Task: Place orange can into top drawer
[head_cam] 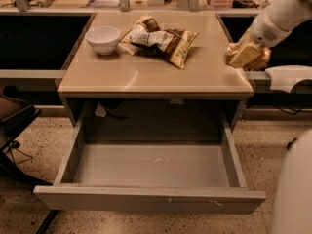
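The orange can [261, 59] is at the table's right edge, partly hidden behind my gripper [243, 55]. The gripper comes in from the upper right on a white arm and is shut on the can, holding it just over the table's right rim. Only orange-brown parts of the can show on either side of the pale fingers [245, 54]. The top drawer [146, 199] is pulled wide open below the tabletop toward the camera, and its grey floor is bare.
A white bowl [103, 38] stands at the back left of the beige table [146, 77]. Yellow-brown and white snack bags [163, 39] lie at the back middle. A white object juts out to the table's right, and a white robot part fills the lower right corner.
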